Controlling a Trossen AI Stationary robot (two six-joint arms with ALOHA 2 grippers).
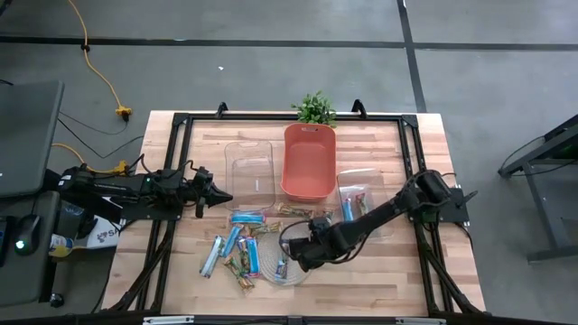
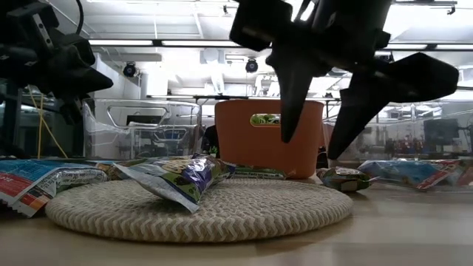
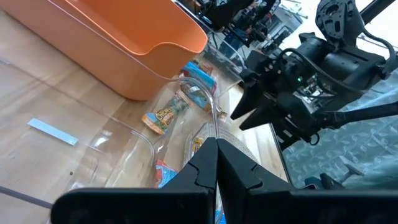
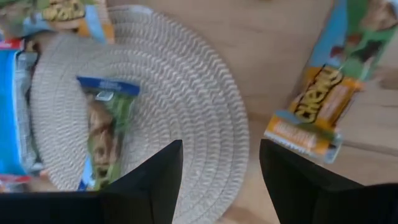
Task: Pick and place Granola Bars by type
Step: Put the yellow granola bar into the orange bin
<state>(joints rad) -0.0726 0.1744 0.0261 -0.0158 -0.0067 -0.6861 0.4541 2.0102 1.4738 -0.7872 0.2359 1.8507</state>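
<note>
Several granola bars lie flat on the table near its near edge, among them a light blue one (image 1: 246, 218) and others (image 1: 233, 242). One blue-ended bar (image 4: 106, 124) (image 2: 177, 177) rests on the round woven mat (image 4: 186, 93) (image 1: 293, 271). A green-and-orange bar (image 4: 317, 106) lies on the wood beside the mat. My right gripper (image 4: 221, 155) (image 2: 309, 148) (image 1: 291, 255) hovers open above the mat, touching nothing. My left gripper (image 3: 216, 152) (image 1: 221, 195) is shut and waits in the air at the table's left, near the clear bin.
An orange bin (image 1: 309, 161) stands at the table's far middle, with a clear bin (image 1: 251, 171) to its left. Another clear bin (image 1: 361, 203) on the right holds a few bars. A small plant (image 1: 315, 108) sits at the far edge.
</note>
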